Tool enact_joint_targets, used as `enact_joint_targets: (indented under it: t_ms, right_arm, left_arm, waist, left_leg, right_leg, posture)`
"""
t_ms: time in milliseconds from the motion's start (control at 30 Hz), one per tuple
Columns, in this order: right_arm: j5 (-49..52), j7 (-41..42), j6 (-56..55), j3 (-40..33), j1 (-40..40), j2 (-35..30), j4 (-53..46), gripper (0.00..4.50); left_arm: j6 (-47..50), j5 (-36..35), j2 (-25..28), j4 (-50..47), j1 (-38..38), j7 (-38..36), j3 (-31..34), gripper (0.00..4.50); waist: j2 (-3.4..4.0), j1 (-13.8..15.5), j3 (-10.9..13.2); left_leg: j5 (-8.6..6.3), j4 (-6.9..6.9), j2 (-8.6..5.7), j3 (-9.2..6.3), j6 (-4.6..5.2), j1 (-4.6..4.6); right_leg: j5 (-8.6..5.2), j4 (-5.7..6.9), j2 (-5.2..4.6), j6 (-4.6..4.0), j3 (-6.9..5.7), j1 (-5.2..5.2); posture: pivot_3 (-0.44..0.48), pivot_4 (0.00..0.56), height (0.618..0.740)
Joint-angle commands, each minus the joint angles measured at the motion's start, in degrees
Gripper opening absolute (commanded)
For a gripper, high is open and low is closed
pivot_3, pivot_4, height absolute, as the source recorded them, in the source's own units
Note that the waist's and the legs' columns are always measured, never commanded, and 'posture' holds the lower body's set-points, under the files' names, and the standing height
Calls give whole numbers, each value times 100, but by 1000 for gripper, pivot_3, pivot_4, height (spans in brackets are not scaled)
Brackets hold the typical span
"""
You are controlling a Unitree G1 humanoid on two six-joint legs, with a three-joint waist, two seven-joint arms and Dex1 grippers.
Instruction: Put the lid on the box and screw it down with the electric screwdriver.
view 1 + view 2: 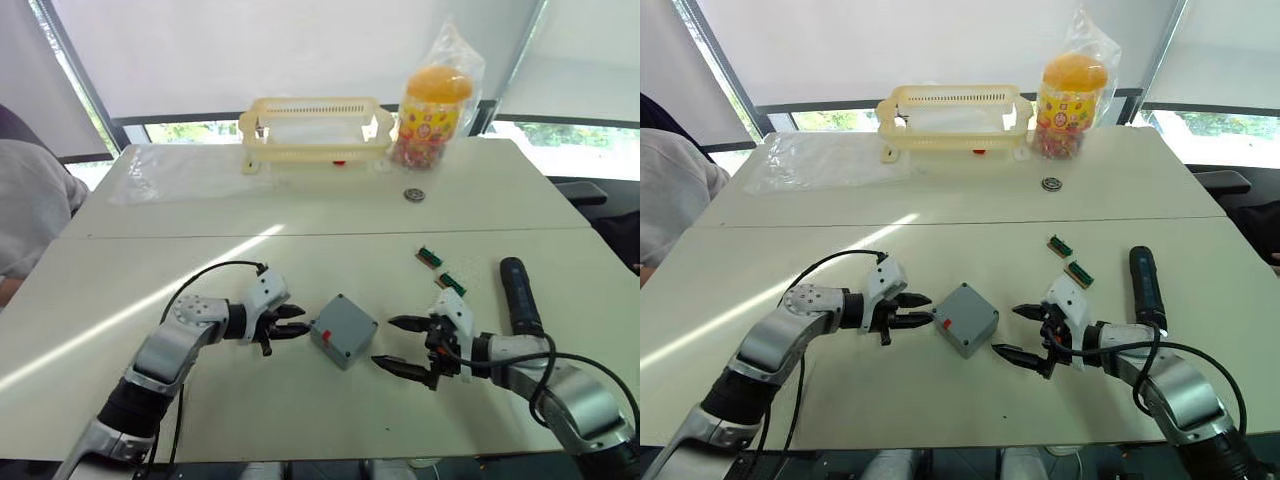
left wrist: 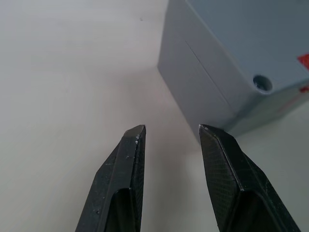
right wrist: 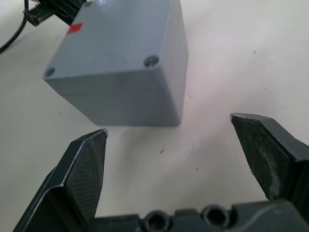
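Right gripper, fingers spread wide and empty, faces the box; the lid already sits on it. Opposite, the left gripper, slightly parted, hovers just beside the box. The electric screwdriver lies behind the right gripper. Risk: a one-sided nudge could slide the box and shift the unscrewed lid.

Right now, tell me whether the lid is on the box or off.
On. The lid sits flush atop the box, a thin seam between them, corner screw holes facing up. Whether screws are in cannot be told.

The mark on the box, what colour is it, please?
Red, clearest in the right wrist view: mark on the grey box.
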Motion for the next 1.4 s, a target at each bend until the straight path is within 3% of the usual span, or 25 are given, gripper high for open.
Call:
enact_joint_targets:
  t_ms: [33,333,800,1400]
  right_arm:
    - [-133,166,-217,83,-159,101,84,4464]
    - [-388,262,-384,248,-312,383,301,4464]
    - [-251,210,-31,231,155,434,-535,4464]
    - [-156,63,279,248,326,474,-843,4464]
  left_arm:
    - [34,-37,233,-306,54,-147,-158,1752]
    - [-162,-24,411,-207,-31,-347,-352,1752]
    - [-1001,415,-273,1004,-506,127,-496,1752]
    - [-1310,556,-375,1270,-540,125,-493,1752]
  waist:
    - [0,7,0]
    - [0,15,0]
    - [0,29,-6]
    - [0,23,-8]
  left_leg:
    - [0,0,0,0,0,0]
    - [0,4,-1,0,-1,0]
    - [1,8,-2,-1,-2,2]
    - [2,9,-2,-2,-3,11]
  right_leg:
    - [0,1,0,0,0,0]
    - [0,1,-1,-1,0,2]
    - [0,3,-2,0,-1,7]
    - [0,5,-1,0,0,16]
  posture:
    - [0,150,740]
    - [0,150,740]
    - [0,150,740]
    - [0,150,740]
